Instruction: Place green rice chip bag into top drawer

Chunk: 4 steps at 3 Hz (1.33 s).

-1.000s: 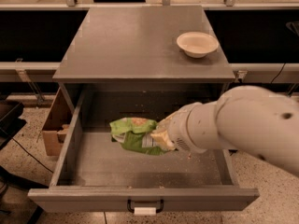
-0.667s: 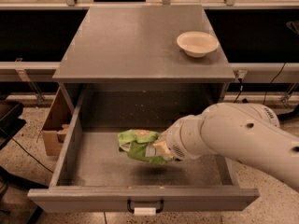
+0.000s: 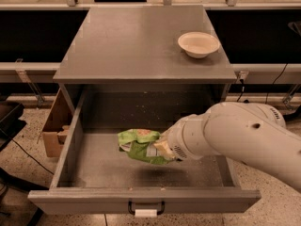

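The green rice chip bag [image 3: 137,147] is crinkly light green with a darker label. It is inside the open top drawer [image 3: 141,197], a little above the drawer floor, with its shadow beneath it. My gripper [image 3: 162,149] reaches in from the right at the end of the white arm [image 3: 235,135] and is opening at the bag's right end. The wrist hides most of the fingers. The drawer is pulled fully out, and its dark handle with a white tag [image 3: 146,208] is at the front.
A white bowl [image 3: 198,44] stands on the grey cabinet top [image 3: 136,41] at the right rear. A cardboard box [image 3: 54,131] sits on the floor left of the drawer. Crumbs lie on the drawer floor toward the back.
The arm has lowered the bag deeper into the drawer, closer to its floor. The gripper is opening, with the bag still at its fingers.
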Each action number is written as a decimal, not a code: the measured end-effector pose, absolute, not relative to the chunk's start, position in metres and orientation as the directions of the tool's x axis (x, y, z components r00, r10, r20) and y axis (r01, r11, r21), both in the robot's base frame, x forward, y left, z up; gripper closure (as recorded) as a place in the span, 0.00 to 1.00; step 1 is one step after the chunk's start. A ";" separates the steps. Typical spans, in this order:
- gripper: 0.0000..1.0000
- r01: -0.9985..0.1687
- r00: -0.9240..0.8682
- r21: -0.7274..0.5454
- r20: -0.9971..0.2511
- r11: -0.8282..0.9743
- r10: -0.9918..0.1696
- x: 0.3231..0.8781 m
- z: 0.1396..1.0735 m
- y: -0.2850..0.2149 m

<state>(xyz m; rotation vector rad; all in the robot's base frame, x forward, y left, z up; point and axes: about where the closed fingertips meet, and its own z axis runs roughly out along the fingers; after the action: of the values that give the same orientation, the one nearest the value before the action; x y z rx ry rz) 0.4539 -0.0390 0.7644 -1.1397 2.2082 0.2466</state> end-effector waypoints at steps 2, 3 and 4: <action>0.00 -0.786 -0.425 -0.117 -0.612 0.608 -0.667 0.454 0.764 -0.039; 0.00 -0.790 -0.418 -0.116 -0.618 0.603 -0.666 0.454 0.766 -0.038; 0.00 -0.792 -0.403 -0.107 -0.648 0.601 -0.646 0.454 0.776 -0.044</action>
<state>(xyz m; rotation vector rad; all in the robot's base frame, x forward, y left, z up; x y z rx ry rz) 0.4540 -0.0445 0.7755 -1.1312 2.1684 0.2858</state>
